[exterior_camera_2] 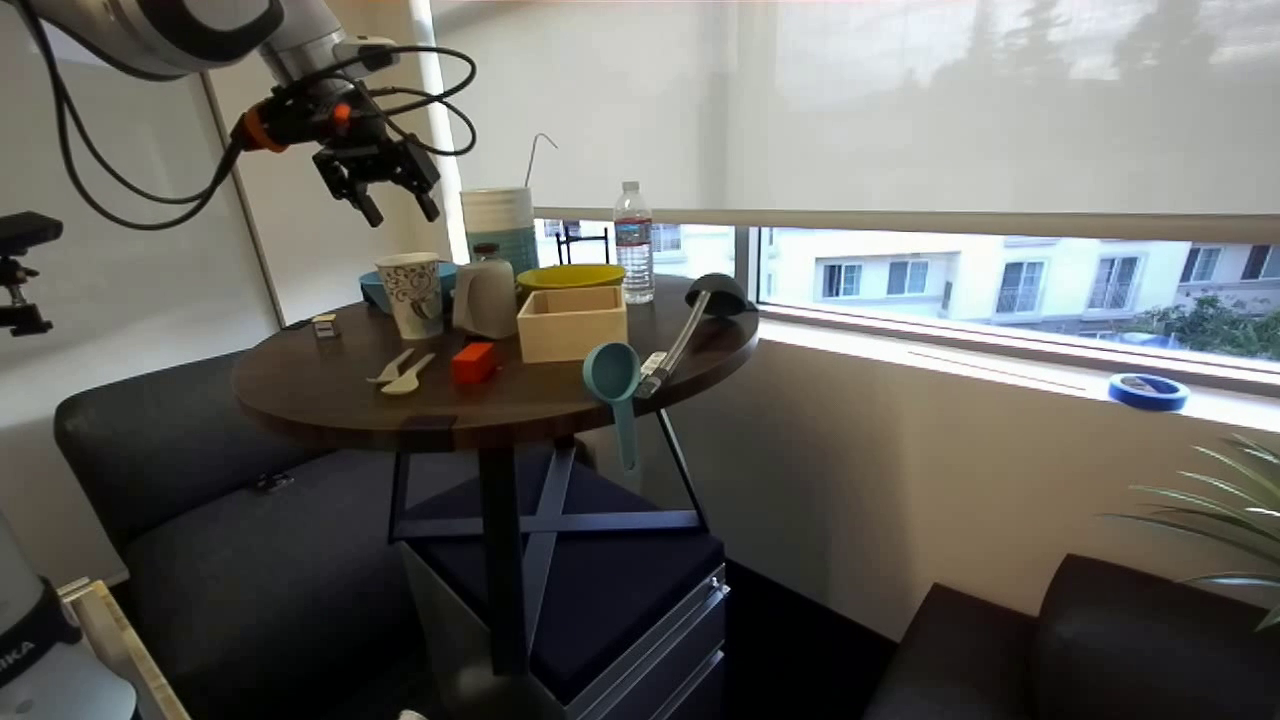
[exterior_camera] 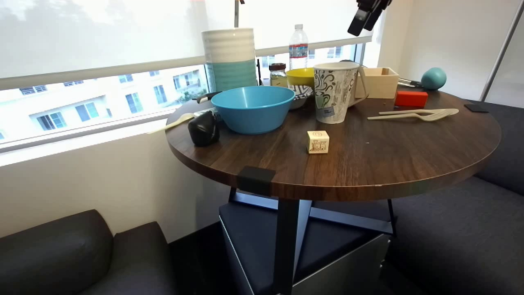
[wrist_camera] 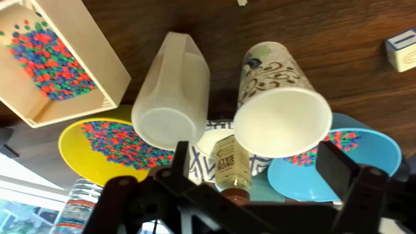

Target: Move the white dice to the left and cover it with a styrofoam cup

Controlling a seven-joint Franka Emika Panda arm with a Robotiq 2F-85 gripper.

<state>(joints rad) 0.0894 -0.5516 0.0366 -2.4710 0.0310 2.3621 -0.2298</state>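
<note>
In an exterior view the gripper [exterior_camera: 362, 28] is cut off by the upper edge at one o'clock; at two o'clock the jug [exterior_camera: 363, 84] is largely hidden behind the cup [exterior_camera: 332, 90]. Markings on the die [exterior_camera_2: 326, 327], nine o'clock in an exterior view, too small to read. Wrist view: die clipped by the right edge, between two and three o'clock; box [wrist_camera: 94, 48], ten o'clock, cut at left and upper edges; bottle [wrist_camera: 76, 208], eight o'clock, lettering blurred.

Dice [exterior_camera: 318, 142] and cup [exterior_camera: 332, 94] stand apart on the table [exterior_camera: 409, 151].
</note>
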